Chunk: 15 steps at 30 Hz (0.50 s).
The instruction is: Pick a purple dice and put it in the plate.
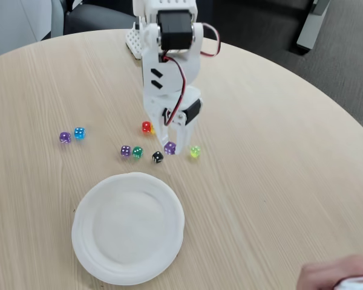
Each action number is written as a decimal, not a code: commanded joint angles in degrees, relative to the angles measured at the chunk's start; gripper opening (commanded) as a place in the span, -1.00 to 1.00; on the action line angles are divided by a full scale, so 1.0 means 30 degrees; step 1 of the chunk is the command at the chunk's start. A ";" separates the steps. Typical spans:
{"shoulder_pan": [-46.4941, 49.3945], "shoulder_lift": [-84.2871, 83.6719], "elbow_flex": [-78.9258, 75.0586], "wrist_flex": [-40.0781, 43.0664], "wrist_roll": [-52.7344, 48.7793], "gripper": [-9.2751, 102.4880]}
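The purple dice come in threes on this round wooden table (278, 157), so let me run across from the left of the fixed view. Far left, one purple die (65, 138) sits just beside a blue die (79, 133), untouched, well apart from the arm. Moving in, a second purple die (126, 151) rests right next to a dark green die (137, 153), with a black die (158, 157) near them. Behind those, a red die (146, 127) peeks out by the arm's lower link, something yellowish tucked against it.

Now the action: the white arm leans down over the middle, and the gripper (170, 147) is right at table level with the third purple die (170, 147) between its fingertips. The fingers look closed in around it, though from here I can't swear whether they're pinching it or just bracketing it. The die seems to sit on the wood or barely off it. Just to the right, a yellow-green die (195, 151) lies close by, a possible bump hazard.

Below all this, the plate (88, 241) waits with nothing on it, near the table's front edge. At bottom right, a person's hand (336, 275) rests at the corner.

So by my reckoning: the reach is done, the grasp is under way, and the lift, the carry toward the plate and the drop are all left.
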 commanded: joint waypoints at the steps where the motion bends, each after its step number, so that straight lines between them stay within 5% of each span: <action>1: 0.0820 0.0088 -0.0146 -0.1055 -0.0557 -0.83; 15: 0.3750 0.0352 0.4395 -0.3633 -0.2637 -0.83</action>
